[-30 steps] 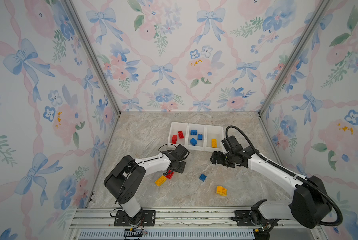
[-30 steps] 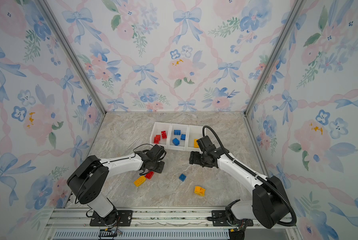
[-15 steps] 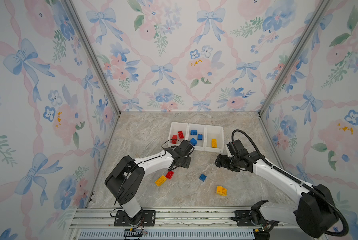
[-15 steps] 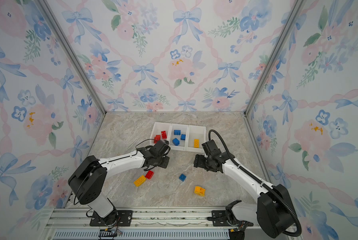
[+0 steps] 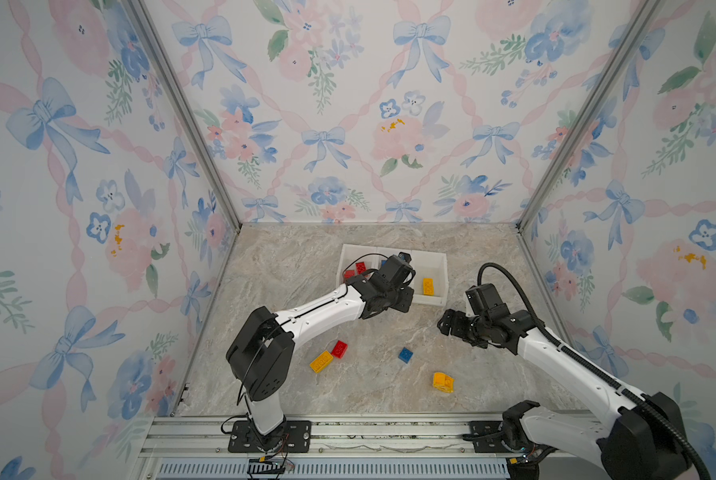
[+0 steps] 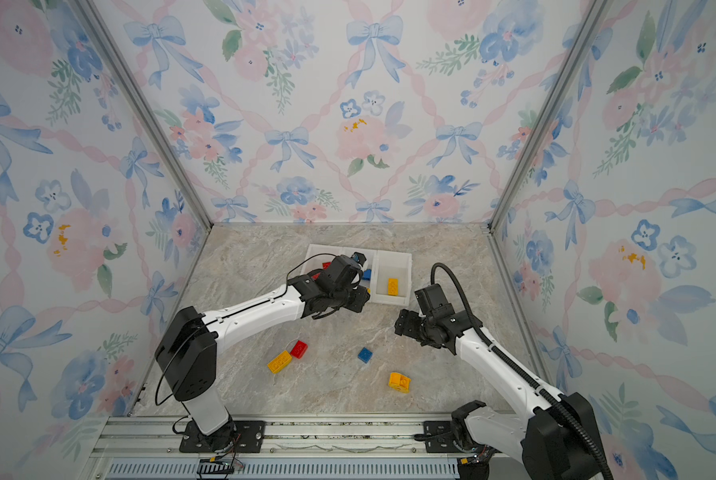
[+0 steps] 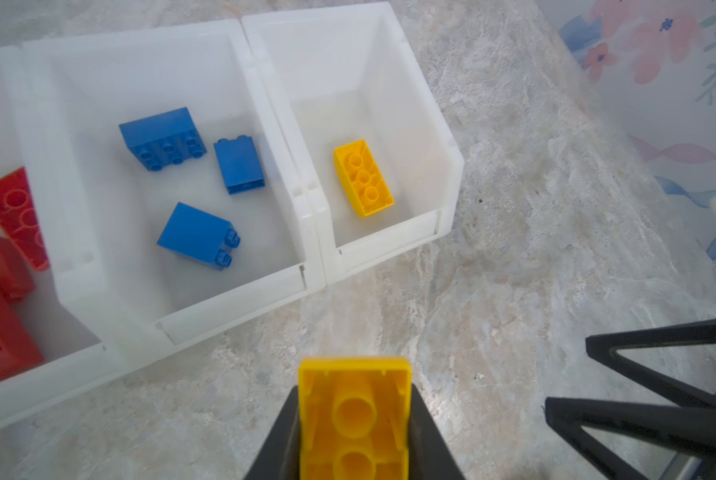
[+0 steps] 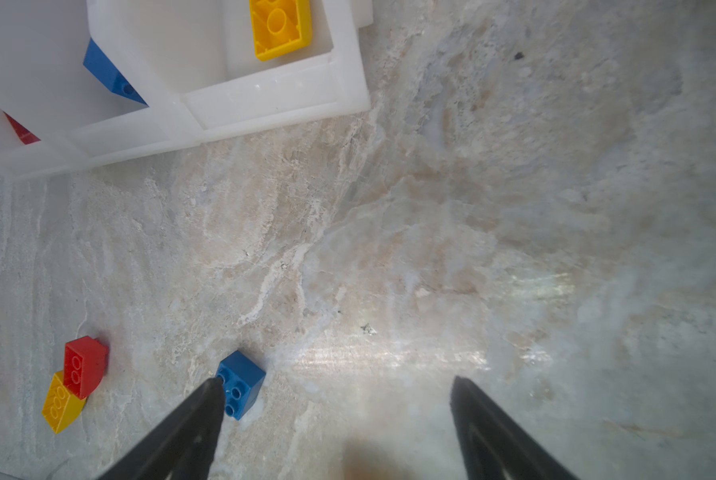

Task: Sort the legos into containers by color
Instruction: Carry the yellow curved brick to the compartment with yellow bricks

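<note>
My left gripper (image 5: 394, 293) is shut on a yellow brick (image 7: 354, 399), underside up, held just before the front wall of the white containers (image 5: 445, 270). The right container holds one yellow brick (image 7: 363, 178), the middle one (image 7: 264, 83) three blue bricks (image 7: 196, 235), and the left one red bricks (image 7: 13, 216). My right gripper (image 5: 447, 324) hangs open over the table, right of the bins, nothing between its fingers. In the right wrist view a loose blue brick (image 8: 239, 382) lies beside one fingertip (image 8: 210, 390).
Loose on the table near the front lie a red brick (image 5: 339, 348) touching a yellow one (image 5: 321, 361), the blue brick (image 5: 405, 355) and another yellow brick (image 5: 443, 382). Papered walls close in the sides and back. A metal rail (image 5: 348, 432) runs along the front.
My left gripper has travelled from near the loose bricks toward the containers. My right arm has drawn back to the right and a little toward the front, staying open.
</note>
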